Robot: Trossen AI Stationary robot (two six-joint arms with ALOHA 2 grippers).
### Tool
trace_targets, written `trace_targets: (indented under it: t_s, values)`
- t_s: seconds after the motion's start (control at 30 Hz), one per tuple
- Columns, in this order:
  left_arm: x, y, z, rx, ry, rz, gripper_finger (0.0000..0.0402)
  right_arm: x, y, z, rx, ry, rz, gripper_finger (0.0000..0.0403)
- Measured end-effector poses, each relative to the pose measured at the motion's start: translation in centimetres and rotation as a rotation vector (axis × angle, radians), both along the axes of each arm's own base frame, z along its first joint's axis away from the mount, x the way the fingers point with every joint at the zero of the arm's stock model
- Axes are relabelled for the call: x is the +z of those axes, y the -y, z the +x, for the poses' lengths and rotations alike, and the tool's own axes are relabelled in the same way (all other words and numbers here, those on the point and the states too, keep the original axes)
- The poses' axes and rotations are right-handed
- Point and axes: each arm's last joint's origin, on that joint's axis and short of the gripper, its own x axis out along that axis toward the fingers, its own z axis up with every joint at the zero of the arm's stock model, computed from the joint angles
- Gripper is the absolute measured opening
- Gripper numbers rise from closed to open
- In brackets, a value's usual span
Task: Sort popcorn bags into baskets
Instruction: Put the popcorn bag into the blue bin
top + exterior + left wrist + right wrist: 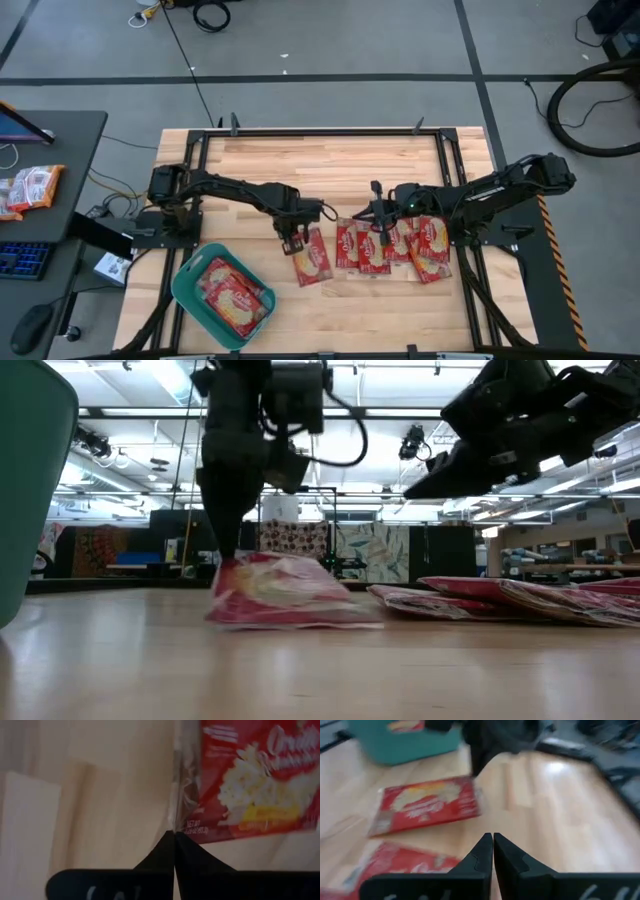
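Observation:
One red popcorn bag [312,256] lies alone on the wood between the teal basket [190,290] and a row of several overlapping red bags [400,245]. The basket holds two or three more bags [235,295]. My left gripper [291,240] stands at the single bag's far left corner, shut on it. My right gripper [378,226] hovers over the far edge of the row with its fingers shut [493,838] and nothing between them. In the low view it hangs clear above those bags [500,595]. My left gripper pinches the single bag between its two fingers at the clear sealed edge by one corner [178,822]. It comes from above, pointing down [228,530]. The bag [290,595] still rests on the table, its held end slightly raised.
Black frame rails [190,150] run along the table's left, right and far sides. The far half of the wood [320,165] is bare. A dark side table [60,140] to the left carries orange-and-white packets [30,188], a keyboard and a mouse.

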Motion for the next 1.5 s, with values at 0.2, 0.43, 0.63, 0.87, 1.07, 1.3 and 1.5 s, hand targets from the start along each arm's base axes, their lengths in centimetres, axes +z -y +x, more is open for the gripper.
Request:
trace_targets:
  t_s: [0.2,0.43,0.63,0.87,1.07,1.3,1.5]
  values:
    - [0.8,0.7,0.4,-0.012,0.025,0.011,0.0002,0.1,0.2,0.0,-0.002,0.009,0.082,0.0027]
    - [2.1,1.0,1.0,-0.015,0.060,0.055,0.0001,-1.6,0.3,1.3,0.021,-0.012,0.148,0.0096]
    - [3.4,0.9,1.6,-0.020,0.093,0.082,0.0001,-2.7,0.5,3.8,0.036,-0.065,0.213,0.0160]
    - [4.8,0.8,2.1,-0.026,0.131,0.118,0.0001,-4.2,0.8,6.3,0.037,-0.123,0.280,0.0182]
    - [5.2,0.8,2.2,-0.020,0.139,0.144,0.0000,-4.3,0.5,7.4,0.101,-0.123,0.308,0.0171]
    - [5.2,0.8,2.2,-0.019,0.139,0.155,0.0000,-4.3,0.3,7.3,0.170,-0.146,0.382,0.0158]
    - [5.2,0.9,2.2,-0.021,0.142,0.161,0.0000,-3.9,0.9,7.3,0.164,-0.130,0.448,0.0158]
